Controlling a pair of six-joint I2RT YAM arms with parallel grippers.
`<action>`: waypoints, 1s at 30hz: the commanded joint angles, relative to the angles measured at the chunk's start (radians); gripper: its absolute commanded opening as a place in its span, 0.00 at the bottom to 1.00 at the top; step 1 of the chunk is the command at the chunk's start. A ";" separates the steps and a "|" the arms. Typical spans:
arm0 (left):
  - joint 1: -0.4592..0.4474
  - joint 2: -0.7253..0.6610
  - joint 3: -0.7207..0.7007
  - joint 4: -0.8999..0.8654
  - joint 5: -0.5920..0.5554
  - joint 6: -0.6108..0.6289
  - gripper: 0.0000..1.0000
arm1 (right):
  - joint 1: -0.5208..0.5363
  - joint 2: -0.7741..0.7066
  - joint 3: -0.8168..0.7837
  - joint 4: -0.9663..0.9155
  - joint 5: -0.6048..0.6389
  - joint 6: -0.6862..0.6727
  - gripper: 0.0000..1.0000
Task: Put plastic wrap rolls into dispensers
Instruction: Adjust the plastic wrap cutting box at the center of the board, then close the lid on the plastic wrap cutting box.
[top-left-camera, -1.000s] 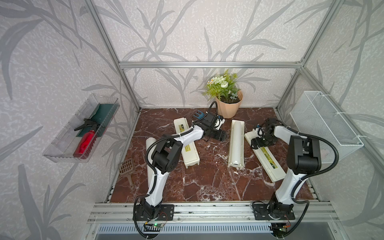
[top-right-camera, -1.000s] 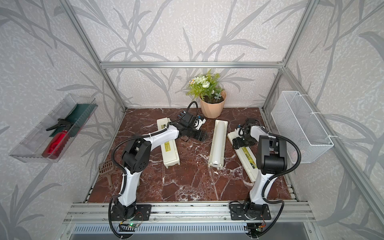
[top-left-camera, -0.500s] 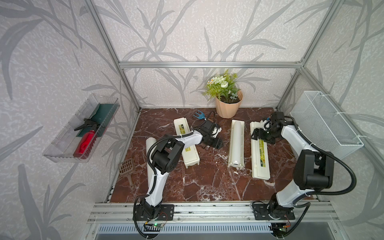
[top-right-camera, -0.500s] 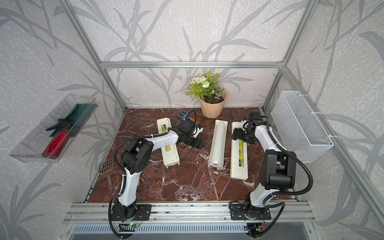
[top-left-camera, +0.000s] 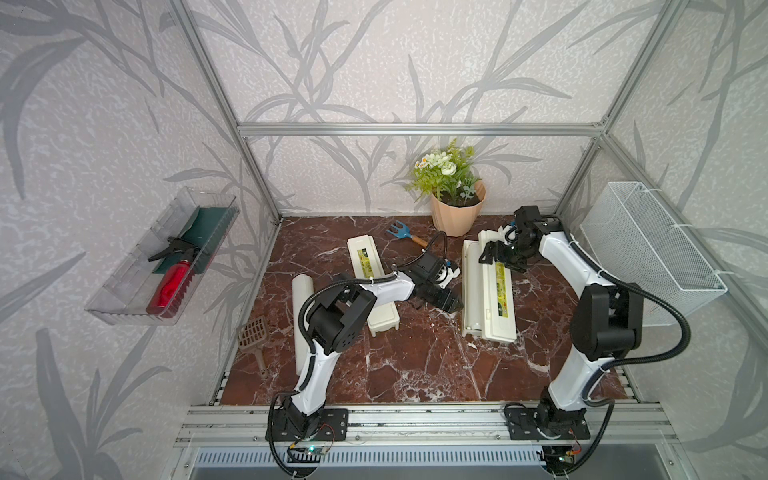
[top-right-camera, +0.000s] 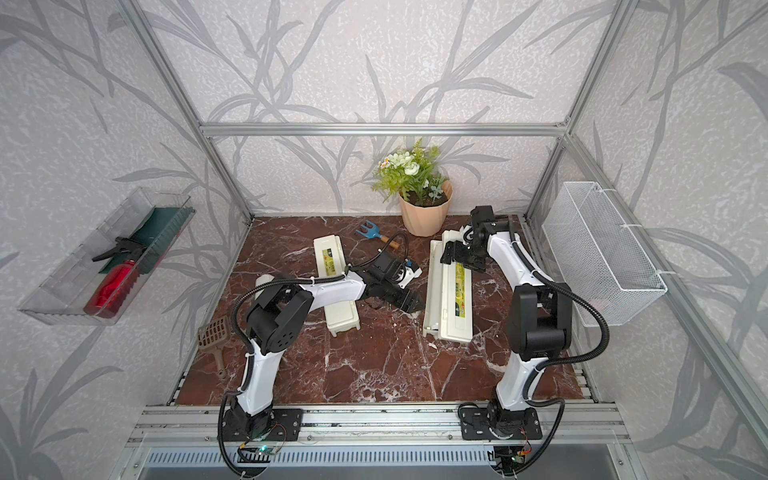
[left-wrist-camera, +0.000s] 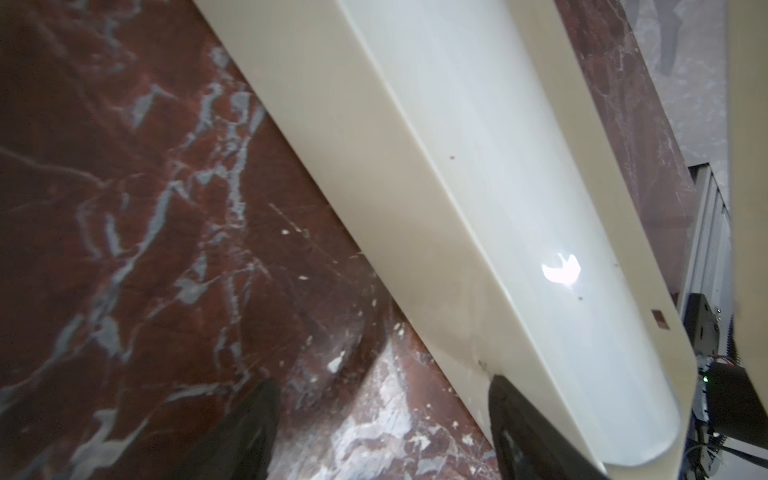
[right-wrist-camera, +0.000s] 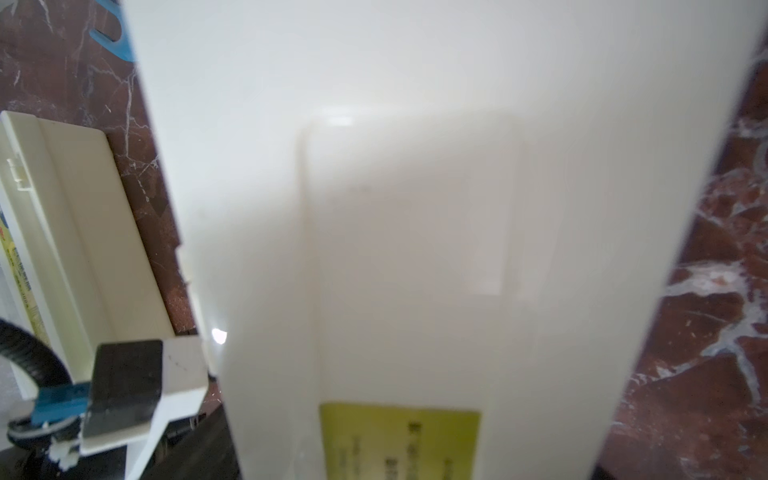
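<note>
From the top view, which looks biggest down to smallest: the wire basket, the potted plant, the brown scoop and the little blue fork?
1. wire basket, though it hangs on the wall nearer the camera, which may flatter it
2. potted plant
3. brown scoop
4. blue fork

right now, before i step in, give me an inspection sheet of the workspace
surface: red marble tabletop, pale specks mid-table
job's things: left dispenser lid shut; right dispenser label up, with an open cream trough lying against it and holding a whitish roll; loose plastic wrap roll partly behind the left arm
clutter: blue hand rake, brown scoop, potted plant
grippers: left tool open beside the trough; right tool straddles the right dispenser's far end, grip unclear
cables: black hoses loop off both arms, no snag seen
surroundings: clear wall bin with red spray bottle; wire basket
</note>
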 joint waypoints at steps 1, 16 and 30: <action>-0.039 -0.017 0.009 0.035 0.063 0.001 0.79 | 0.005 0.045 0.083 -0.122 0.028 -0.022 0.82; 0.010 -0.127 -0.069 0.046 -0.038 0.013 0.81 | 0.072 0.253 0.392 -0.374 0.085 -0.091 0.81; 0.184 -0.273 -0.164 0.044 -0.142 -0.009 0.81 | 0.103 0.345 0.504 -0.451 0.179 -0.048 0.81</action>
